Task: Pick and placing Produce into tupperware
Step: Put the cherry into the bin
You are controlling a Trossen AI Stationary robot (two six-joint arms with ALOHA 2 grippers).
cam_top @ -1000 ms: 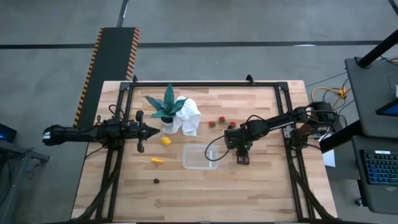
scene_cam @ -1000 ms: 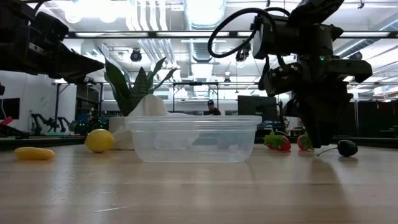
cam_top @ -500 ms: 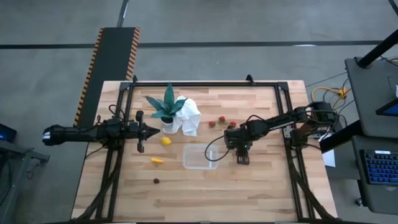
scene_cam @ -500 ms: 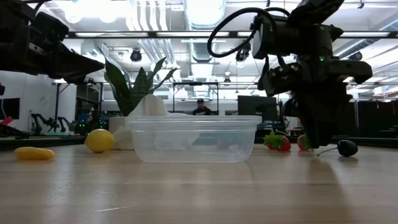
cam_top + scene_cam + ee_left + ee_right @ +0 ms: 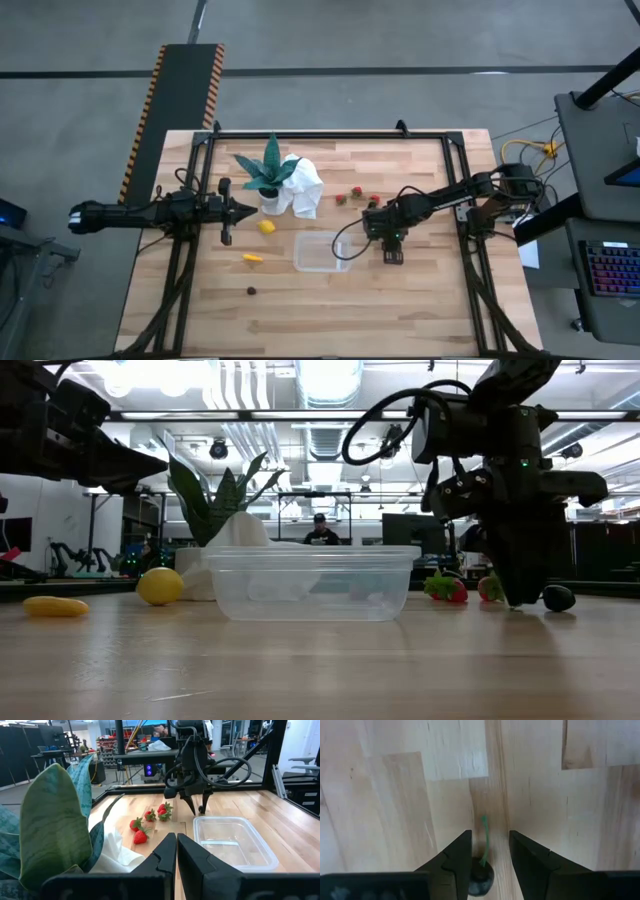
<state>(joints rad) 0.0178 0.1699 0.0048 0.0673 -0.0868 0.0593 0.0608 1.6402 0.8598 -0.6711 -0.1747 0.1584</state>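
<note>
Right wrist view gives us the right gripper (image 5: 485, 851) pointing down at the wooden table (image 5: 395, 785), its two dark fingers (image 5: 454, 857) spread apart on either side of a small dark round cherry with a green stem (image 5: 481, 879), without pinching it; from above we see it just beside the clear rectangular plastic tupperware (image 5: 322, 251), which holds no fruit; red strawberries (image 5: 355, 193) lie near, beside the white cloth (image 5: 305, 186); farther off, a round yellow lemon (image 5: 266, 227) and a yellow-orange elongated piece (image 5: 252, 258); the left gripper (image 5: 247, 211) waits pressed together by the green spiky potted plant (image 5: 268, 168).
</note>
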